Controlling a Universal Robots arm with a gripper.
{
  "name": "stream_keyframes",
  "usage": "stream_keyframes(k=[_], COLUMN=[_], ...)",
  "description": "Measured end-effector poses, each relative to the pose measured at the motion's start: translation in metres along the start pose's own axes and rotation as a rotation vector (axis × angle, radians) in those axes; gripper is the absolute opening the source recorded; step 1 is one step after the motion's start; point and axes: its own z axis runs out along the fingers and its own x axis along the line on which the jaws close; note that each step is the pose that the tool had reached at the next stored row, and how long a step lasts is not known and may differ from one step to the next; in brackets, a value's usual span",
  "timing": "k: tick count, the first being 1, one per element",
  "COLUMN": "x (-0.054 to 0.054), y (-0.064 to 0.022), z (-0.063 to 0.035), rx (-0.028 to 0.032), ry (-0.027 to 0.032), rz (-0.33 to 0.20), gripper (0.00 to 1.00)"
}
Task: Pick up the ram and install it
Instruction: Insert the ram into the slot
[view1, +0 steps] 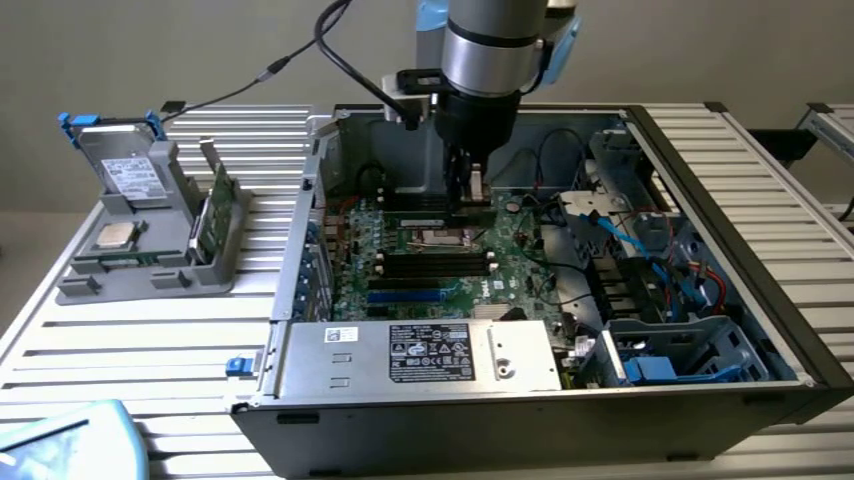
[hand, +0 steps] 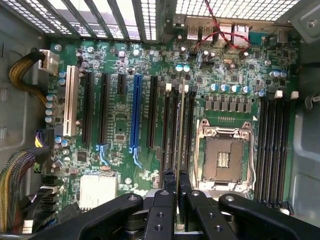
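We see pincer (view1: 465, 195) inside case (view1: 534, 430), motherboard (view1: 441, 268) just under it; rack (view1: 147, 272) with drive (view1: 134, 176) well apart, exterior view's left.

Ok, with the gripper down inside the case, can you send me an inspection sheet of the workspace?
Surface: slatted metal table carrying the open computer case.
Job's things: the ram is held edge-on over the long slots beside the empty processor socket; cannot tell whether it is seated.
Clutter: grey holder with a drive, a processor chip and a green board standing in it.
Grippers: gripper shut on the ram, low over the motherboard.
Cables: yellow-and-black bundle; red-and-black pair; black cable along the arm.
Surroundings: plain wall; pale blue object at the table's near corner.
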Motion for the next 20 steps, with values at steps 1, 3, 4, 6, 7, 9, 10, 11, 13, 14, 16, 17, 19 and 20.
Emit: stream_keyframes(k=[1, 3, 4, 6, 7, 9, 10, 11, 13, 14, 16, 17, 19, 20], x=[0.0, 0.0, 0.0, 0.0, 0.0, 0.0, 0.0, 0.0, 0.001, 0.001, 0.001, 0.001, 0.001, 0.001], y=[-0.0001, -0.0004, -0.0006, -0.0013, -0.0017, -0.0026, -0.003, -0.0032, -0.0036, -0.0038, -0.0041, -0.0042, -0.0044, -0.0045], z=[0.0018, 0.0055, 0.0073, 0.0109, 0.0126, 0.0163, 0.018, 0.0198, 0.0234, 0.0252, 0.0288, 0.0306, 0.0343, 0.0362], rx=[0.0, -0.0001, 0.0, -0.0001, -0.0001, -0.0001, 0.0, 0.0, -0.0001, -0.0001, 0.0, 0.0, -0.0001, 0.0], ry=[0.0, 0.0001, 0.0001, 0.0001, 0.0001, 0.0002, 0.0, 0.0, 0.0001, 0.0001, 0.0, 0.0, 0.0001, 0.0], rz=[0.0, 0.0, 0.0, 0.0, 0.0, 0.0, 0.0, 0.0, 0.0, 0.0, 0.0, 0.001, 0.001, 0.001], gripper=[0.14, 0.14, 0.14, 0.14, 0.14, 0.14, 0.14, 0.14, 0.14, 0.14, 0.14, 0.14, 0.14, 0.14])
